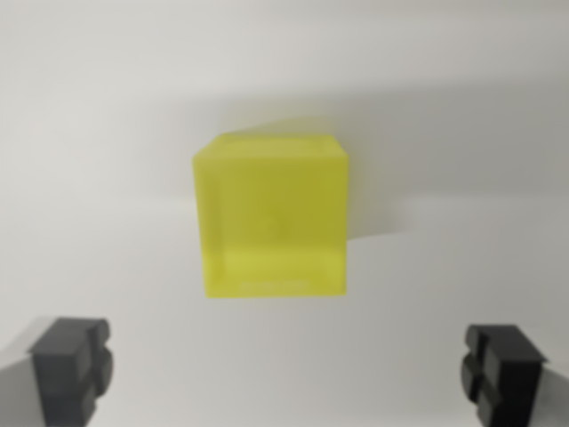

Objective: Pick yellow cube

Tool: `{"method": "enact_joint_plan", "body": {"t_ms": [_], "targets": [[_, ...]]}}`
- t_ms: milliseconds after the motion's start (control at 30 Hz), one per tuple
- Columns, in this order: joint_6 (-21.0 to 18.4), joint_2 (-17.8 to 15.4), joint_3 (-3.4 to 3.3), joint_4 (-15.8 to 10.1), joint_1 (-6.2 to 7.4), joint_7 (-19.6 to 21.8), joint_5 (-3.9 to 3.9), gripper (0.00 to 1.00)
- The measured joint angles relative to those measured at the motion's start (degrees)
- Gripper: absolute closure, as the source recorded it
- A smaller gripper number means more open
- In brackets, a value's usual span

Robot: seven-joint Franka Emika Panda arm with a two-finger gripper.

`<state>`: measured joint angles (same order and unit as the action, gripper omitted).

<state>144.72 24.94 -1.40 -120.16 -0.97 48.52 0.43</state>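
A translucent yellow cube (pixel 271 218) rests on a plain white surface in the middle of the wrist view, slightly blurred. My gripper (pixel 286 369) is open, its two dark fingertips (pixel 71 366) showing at the bottom left and bottom right corners. The cube lies above the gap between them in the picture, apart from both fingers. Nothing is held between the fingers.
The white surface (pixel 107 133) fills the whole view, with a soft grey shadow behind and to the right of the cube. No other objects show.
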Motion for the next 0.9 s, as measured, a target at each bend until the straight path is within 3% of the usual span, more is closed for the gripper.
{"method": "enact_joint_plan", "body": {"t_ms": [900], "targets": [[7.17,8.75,0.01,1.78,0.56,0.28,1.03,0.00]]}}
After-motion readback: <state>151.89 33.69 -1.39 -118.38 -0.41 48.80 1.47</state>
